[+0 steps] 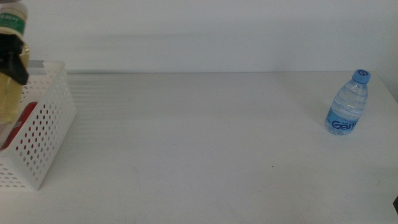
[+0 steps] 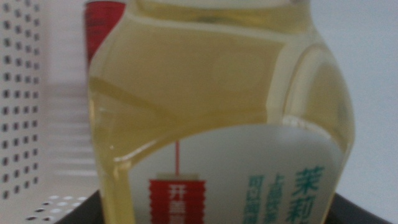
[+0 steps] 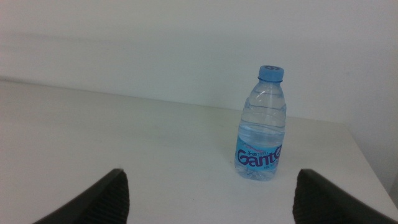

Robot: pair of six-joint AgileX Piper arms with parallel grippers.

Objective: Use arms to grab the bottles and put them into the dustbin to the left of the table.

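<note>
Left gripper [image 1: 15, 62] is gripping the yellow tea bottle [image 1: 9, 93] at the far left edge of the middle view, its dark jaws closed around the bottle above the white basket [image 1: 46, 124]. From the left wrist, the tea bottle [image 2: 217, 118] is filling nearly the whole picture, with the basket's perforated wall [image 2: 18, 93] showing beside it and the red can [image 2: 102, 25] peeking out behind it. That red can [image 1: 22, 121] is lying inside the basket. Right gripper [image 3: 208, 193] is waiting raised at the table's right side, its jaws spread wide and holding nothing, facing the water bottle [image 3: 261, 124]. This water bottle [image 1: 348, 102] is standing upright on the table [image 1: 199, 143] near its far right corner, well apart from the basket.
</note>
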